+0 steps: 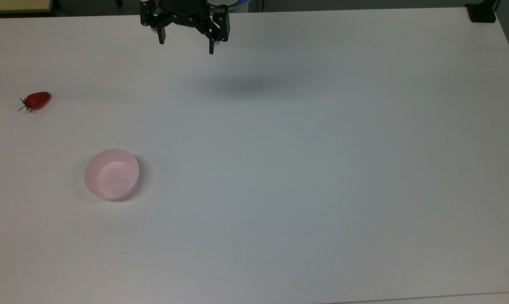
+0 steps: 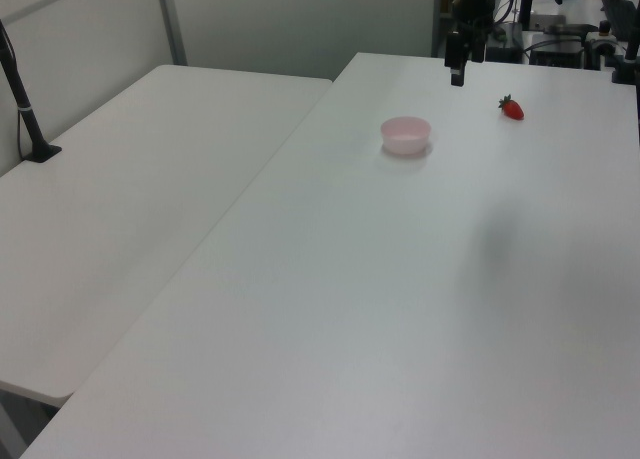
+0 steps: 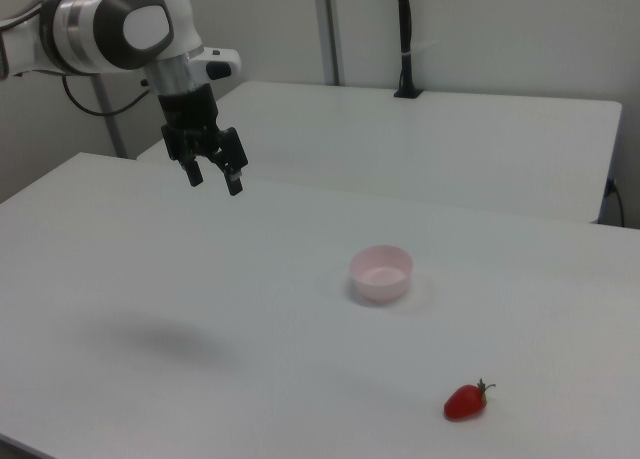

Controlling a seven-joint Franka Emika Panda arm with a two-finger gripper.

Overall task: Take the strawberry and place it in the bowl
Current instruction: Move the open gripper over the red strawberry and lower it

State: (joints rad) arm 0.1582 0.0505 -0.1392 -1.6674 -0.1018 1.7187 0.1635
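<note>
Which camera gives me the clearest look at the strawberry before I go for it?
The right view: the small glossy red strawberry lies nearest that camera, its leafy stem pointing up-right. The top view shows it near the table's left edge, stem to the left. In the left view it is far off and tiny.

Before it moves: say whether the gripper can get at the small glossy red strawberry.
Probably yes. The open gripper hangs above the white table; the small glossy red strawberry lies alone, apart from the pale pink bowl.

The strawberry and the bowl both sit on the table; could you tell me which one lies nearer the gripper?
The pink bowl; in the right view the strawberry lies well beyond it from the gripper.
</note>
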